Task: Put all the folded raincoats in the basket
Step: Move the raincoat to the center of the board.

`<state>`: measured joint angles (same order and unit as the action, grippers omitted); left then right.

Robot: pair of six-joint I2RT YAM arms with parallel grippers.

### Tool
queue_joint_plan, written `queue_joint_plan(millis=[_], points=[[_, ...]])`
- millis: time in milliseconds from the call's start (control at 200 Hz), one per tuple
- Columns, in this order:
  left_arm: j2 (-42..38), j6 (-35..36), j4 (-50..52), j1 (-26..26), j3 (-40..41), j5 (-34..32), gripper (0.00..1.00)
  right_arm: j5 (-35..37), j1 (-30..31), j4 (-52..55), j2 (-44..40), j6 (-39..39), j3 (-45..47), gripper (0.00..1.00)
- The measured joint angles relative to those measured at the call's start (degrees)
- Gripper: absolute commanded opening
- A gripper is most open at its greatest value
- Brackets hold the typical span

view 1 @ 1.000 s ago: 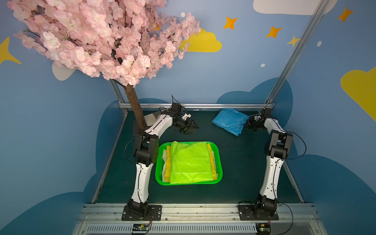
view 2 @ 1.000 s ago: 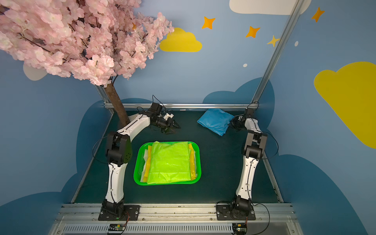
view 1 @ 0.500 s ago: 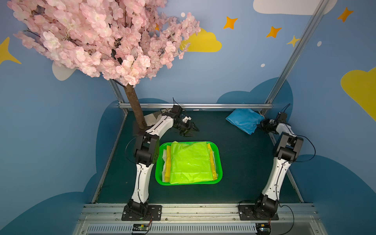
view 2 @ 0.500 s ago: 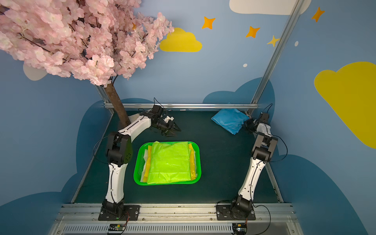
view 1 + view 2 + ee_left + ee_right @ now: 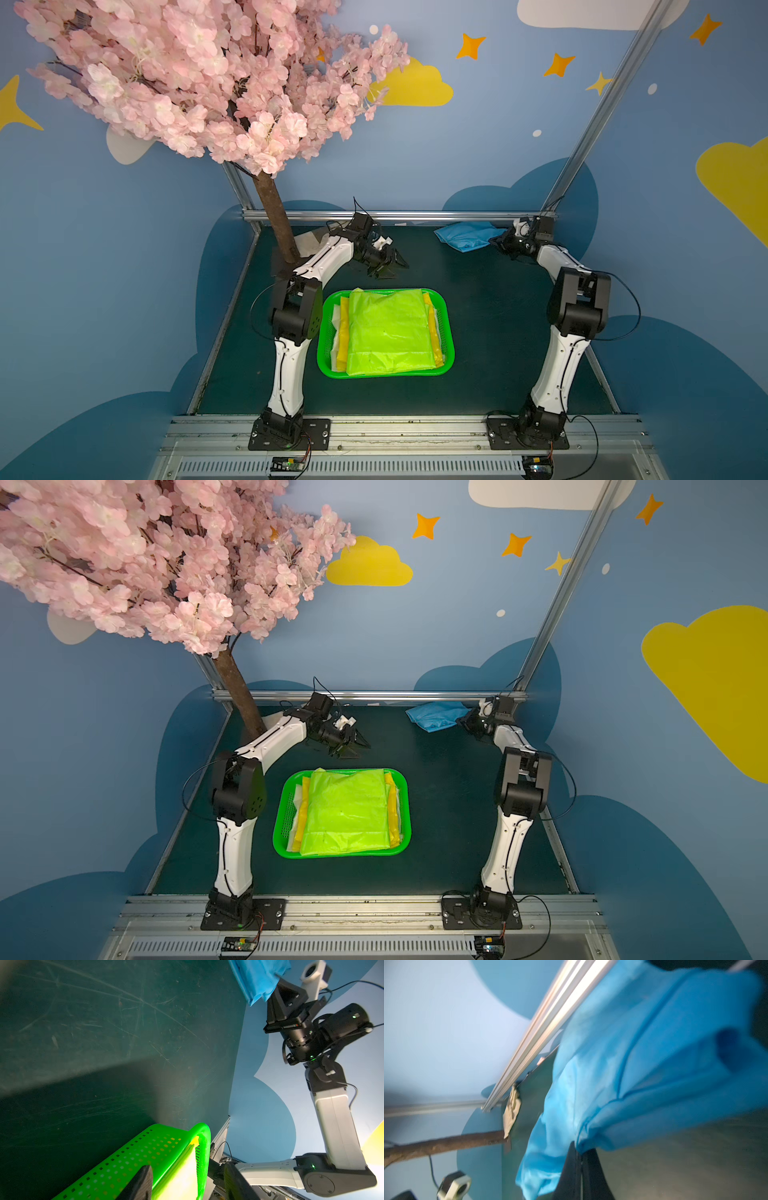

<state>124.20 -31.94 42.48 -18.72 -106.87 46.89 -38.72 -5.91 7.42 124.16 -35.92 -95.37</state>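
A folded blue raincoat [image 5: 463, 240] [image 5: 432, 719] is at the back right by the rear rail. My right gripper [image 5: 497, 242] [image 5: 462, 722] is shut on its edge. In the right wrist view the blurred blue raincoat [image 5: 643, 1053] spreads out from my pinched right gripper [image 5: 580, 1148]. The green basket [image 5: 450, 332] [image 5: 281, 812] sits mid-table. It holds a lime raincoat [image 5: 388, 328] on top of a yellow one [image 5: 341, 336]. My left gripper [image 5: 395, 266] [image 5: 358, 746] hovers open just behind the basket. In the left wrist view nothing lies between the left gripper's [image 5: 187, 1169] fingers, and the basket [image 5: 145, 1151] is beyond them.
A pink blossom tree's trunk [image 5: 276, 224] stands at the back left corner, with crumpled paper [image 5: 307, 245] at its foot. Metal rails [image 5: 415, 216] and blue walls border the dark green table [image 5: 498, 332] at the back and sides.
My right gripper swung right with the blue raincoat, then came back left toward the rear rail. My left gripper edged a little closer to the basket.
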Motion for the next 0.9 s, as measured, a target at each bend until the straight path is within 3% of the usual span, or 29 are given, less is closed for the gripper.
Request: queue_joint_plan(millis=[255, 405, 586, 746, 901], points=[[-0.3, 0.8, -0.2, 0.2, 0.8, 0.0, 0.59, -5.0, 3.7, -0.4, -0.9, 0.4, 7.3, 0.0], [-0.3, 1.0, -0.8, 0.3, 1.0, 0.1, 0.59, -6.0, 0.6, 0.8, 0.4, 0.2, 6.8, 0.0], [-0.3, 1.4, -1.1, 0.5, 1.4, 0.1, 0.59, -5.6, -4.6, 2.1, 4.7, -1.6, 0.0, 0.0], [-0.3, 1.9, -1.2, 0.7, 1.7, 0.1, 0.59, 0.6, -10.8, 5.5, 9.0, -5.2, -6.6, 0.0], [-0.3, 2.0, -1.1, 0.7, 1.7, 0.0, 0.59, 12.2, -14.8, 7.9, 8.6, -6.2, -7.4, 0.0]])
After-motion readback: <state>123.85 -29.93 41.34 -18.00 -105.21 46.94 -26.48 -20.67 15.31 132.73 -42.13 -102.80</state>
